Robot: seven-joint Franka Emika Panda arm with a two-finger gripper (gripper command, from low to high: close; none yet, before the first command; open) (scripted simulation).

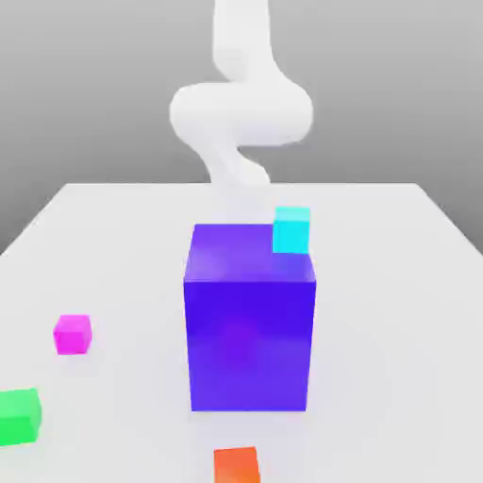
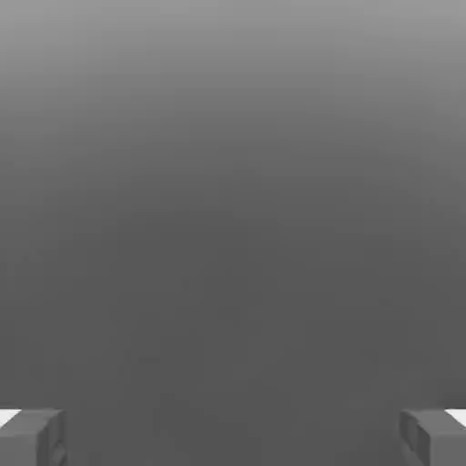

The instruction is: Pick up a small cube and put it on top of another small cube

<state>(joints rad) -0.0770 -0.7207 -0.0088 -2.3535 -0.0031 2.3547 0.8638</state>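
exterior view: one white arm (image 1: 241, 108) curls above the far side of the white table (image 1: 113, 245). on the table stand one big blue-violet block (image 1: 250, 325), one cyan cube (image 1: 291, 230) on top of the block's far right corner, one small cube (image 1: 73, 334) in magenta-pink, one green cube (image 1: 19, 416) and one orange-red cube (image 1: 236, 465). the small cube sits alone with open table all around it, toward the exterior view's left and nearer the camera than the arm, well apart from it.

hand view: the gripper (image 2: 233, 437) has its two grey fingertips (image 2: 32, 437) spread wide apart with nothing between them, plain grey beyond.
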